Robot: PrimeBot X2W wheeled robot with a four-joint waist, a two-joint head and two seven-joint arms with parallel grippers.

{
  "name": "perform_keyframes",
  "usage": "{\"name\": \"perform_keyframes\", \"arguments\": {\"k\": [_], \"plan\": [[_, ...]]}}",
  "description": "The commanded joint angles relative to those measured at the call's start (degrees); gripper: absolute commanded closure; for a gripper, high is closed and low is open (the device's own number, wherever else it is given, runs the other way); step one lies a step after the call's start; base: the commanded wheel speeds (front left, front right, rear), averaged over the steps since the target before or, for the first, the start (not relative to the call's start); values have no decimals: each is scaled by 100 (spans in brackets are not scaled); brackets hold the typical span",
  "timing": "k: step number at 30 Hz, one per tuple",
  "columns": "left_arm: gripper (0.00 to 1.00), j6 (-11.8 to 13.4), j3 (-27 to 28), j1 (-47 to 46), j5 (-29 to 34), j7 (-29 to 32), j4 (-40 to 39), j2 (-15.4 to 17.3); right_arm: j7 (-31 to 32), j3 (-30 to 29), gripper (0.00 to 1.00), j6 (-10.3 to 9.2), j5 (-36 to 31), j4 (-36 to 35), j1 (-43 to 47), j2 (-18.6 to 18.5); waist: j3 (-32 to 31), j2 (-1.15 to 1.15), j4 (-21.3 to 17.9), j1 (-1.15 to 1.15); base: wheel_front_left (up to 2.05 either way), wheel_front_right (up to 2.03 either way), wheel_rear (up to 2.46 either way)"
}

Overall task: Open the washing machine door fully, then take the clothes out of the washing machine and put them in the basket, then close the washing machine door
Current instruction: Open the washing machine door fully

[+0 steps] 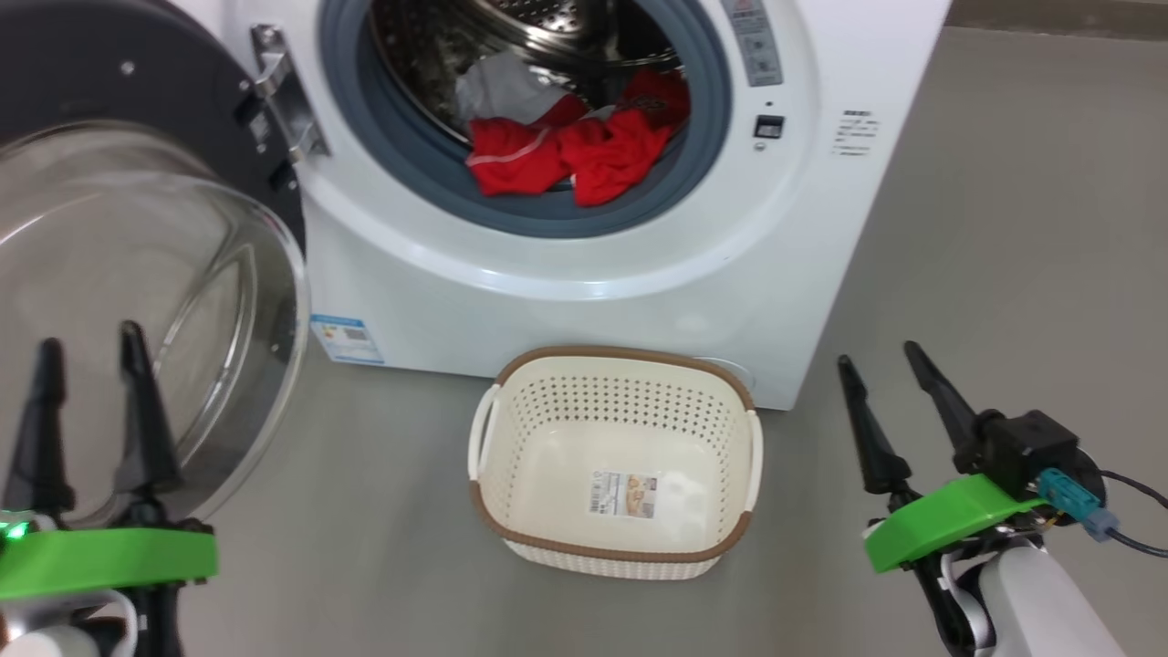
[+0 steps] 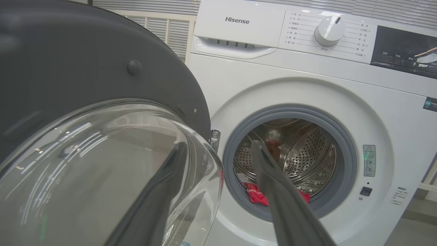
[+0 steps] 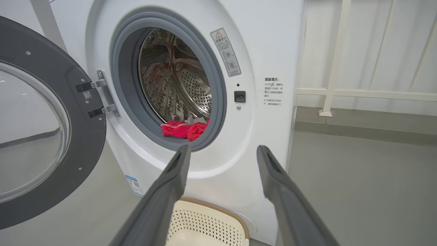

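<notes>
The washing machine (image 1: pixel 593 265) stands ahead with its door (image 1: pixel 137 265) swung open to the left, glass bowl bulging toward me. Red clothes (image 1: pixel 575 155) and a white-grey piece lie at the drum mouth, over the grey rubber ring; the clothes (image 3: pixel 184 129) (image 2: pixel 256 194) show red in both wrist views. The cream basket (image 1: pixel 613 365) sits on the floor in front of the machine, with nothing but a sticker in it. My left gripper (image 1: pixel 89 342) is open at the lower left, just before the door's glass (image 2: pixel 102 164). Right of the basket, my right gripper (image 1: pixel 878 351) stands open and holds nothing.
Grey floor (image 1: pixel 1004 274) stretches to the right of the machine. A pale railing and wall (image 3: pixel 358 68) stand behind it on the right. The open door fills the space on the left. The basket's rim (image 3: pixel 218 206) shows just below the right fingers.
</notes>
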Motion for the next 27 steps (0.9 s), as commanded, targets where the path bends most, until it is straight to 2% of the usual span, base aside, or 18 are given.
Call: {"name": "perform_keyframes", "arguments": {"k": [1,4,10,17,27], "plan": [[0,-51,104,-26,30,38,-189,134,-52,19,0,26,30,-183,10,19,-68,0,-235,0,0,0,0],[0,-166,-163,3,87,57,-235,56,-52,-92,0,26,9,-269,48,19,-117,0,-436,0,0,0,0],[0,-411,-344,190,-103,146,-178,-8,-52,-21,0,26,-97,-429,141,19,-251,0,-789,0,0,0,0],[0,-606,-451,587,-30,48,-64,108,-52,191,0,26,-62,-607,307,19,-433,0,-1289,0,0,0,0],[0,-612,-536,1070,239,-153,70,93,-52,290,0,26,-236,-831,642,19,-604,0,-1658,0,0,0,0]]}}
